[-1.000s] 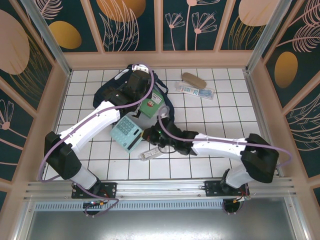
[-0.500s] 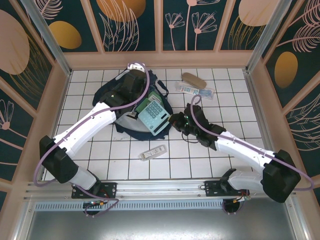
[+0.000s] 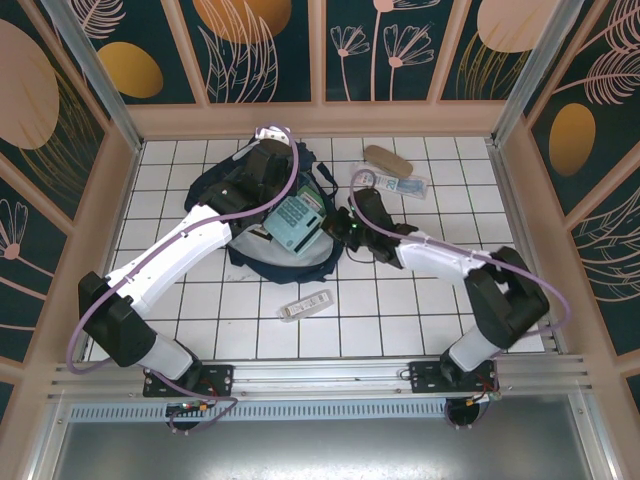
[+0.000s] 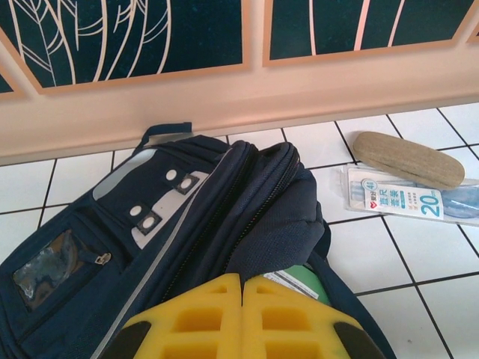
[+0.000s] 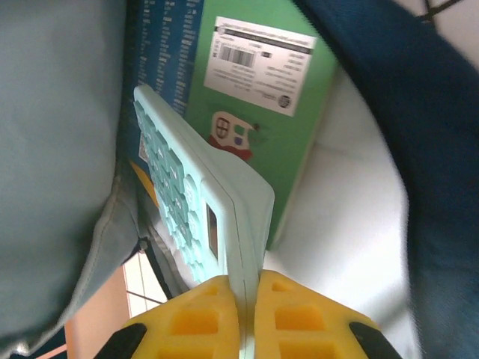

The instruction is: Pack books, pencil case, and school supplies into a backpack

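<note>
At centre frame the right gripper (image 5: 243,288) pinches the calculator (image 5: 224,217) by its edge inside the backpack (image 4: 209,217) mouth, the left gripper (image 4: 241,280) closed alongside; next it likely needs pushing deeper, then releasing.

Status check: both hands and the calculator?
Left hand shut on backpack flap. Right hand shut on calculator, at the opening by green book. Pouch, packet, bar lie on the tiles.

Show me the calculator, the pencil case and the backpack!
calculator (image 3: 297,222): top view, on its keys.
pencil case (image 4: 408,158): left wrist view, on its middle.
backpack (image 4: 247,187): left wrist view, on the blue fabric by the zipper.
</note>
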Controlling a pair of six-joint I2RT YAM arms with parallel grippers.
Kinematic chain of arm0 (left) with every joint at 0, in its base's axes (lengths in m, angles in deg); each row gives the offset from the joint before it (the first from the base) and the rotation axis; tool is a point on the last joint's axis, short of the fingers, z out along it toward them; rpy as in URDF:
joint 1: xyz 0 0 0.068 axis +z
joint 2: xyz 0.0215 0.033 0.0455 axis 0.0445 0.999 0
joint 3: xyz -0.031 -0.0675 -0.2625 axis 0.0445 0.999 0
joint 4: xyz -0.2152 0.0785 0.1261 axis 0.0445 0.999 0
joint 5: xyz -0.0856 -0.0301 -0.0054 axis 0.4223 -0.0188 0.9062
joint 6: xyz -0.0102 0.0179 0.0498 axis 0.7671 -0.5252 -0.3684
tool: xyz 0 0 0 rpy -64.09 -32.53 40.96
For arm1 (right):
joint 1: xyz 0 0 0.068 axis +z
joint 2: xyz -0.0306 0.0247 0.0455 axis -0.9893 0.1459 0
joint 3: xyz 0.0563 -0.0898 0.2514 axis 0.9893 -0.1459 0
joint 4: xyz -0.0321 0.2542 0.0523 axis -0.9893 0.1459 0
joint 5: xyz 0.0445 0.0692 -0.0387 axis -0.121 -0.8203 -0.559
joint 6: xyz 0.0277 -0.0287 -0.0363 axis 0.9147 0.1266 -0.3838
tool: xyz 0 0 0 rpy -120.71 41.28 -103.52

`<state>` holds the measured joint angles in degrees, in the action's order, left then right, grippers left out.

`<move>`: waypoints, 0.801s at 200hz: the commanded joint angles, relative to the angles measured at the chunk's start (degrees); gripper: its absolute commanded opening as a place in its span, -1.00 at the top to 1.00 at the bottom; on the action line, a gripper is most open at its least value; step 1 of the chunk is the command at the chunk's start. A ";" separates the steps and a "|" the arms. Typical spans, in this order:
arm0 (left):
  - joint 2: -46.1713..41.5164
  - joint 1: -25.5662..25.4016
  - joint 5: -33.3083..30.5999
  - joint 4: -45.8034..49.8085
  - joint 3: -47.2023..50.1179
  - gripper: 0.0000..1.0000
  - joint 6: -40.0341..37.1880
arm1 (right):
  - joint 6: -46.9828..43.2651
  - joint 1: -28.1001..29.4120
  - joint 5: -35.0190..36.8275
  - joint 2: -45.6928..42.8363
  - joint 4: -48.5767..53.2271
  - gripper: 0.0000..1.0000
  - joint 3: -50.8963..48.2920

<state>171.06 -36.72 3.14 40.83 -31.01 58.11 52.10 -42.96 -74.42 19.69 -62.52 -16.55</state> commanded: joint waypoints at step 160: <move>-1.82 0.24 0.05 -3.80 -1.72 1.00 -0.80 | -14.57 -2.09 5.57 -6.16 10.69 -0.46 0.95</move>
<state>171.06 -36.72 3.49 40.92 -31.01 57.89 43.77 -44.88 -74.96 18.16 -57.65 -17.64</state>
